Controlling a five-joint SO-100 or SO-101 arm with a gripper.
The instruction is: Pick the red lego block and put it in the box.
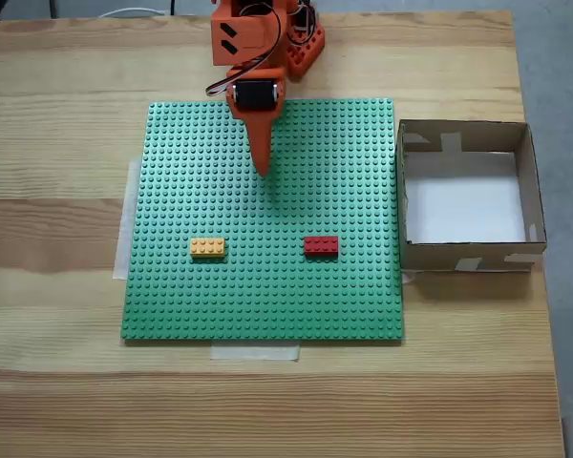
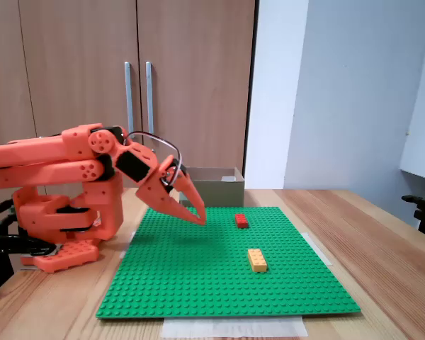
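Overhead, an orange arm folded at the far edge of a pale wooden worktop, its hand pointing down over the far part of a green studded plate. Fingers pressed together into one narrow point, closed on nothing, clear of both bricks. From the side, same hand tilted down and forward, tip hanging just above the plate without touching. Red brick flat on the plate, studs up, long side across the picture from above, nearer the right edge of the plate and well apart from the hand. Yellow-orange brick of like size on the same row, off to the left, well apart from the red one. From the side, red brick farther back, yellow-orange brick closer to the camera. Brown cardboard box on the worktop just beside the right edge of the plate from above, low walls, white floor, pale tape patches on the walls, nothing inside. From the side, box past the far edge of the plate, behind the hand. Strips of pale tape showing under the near and left edges of the plate.
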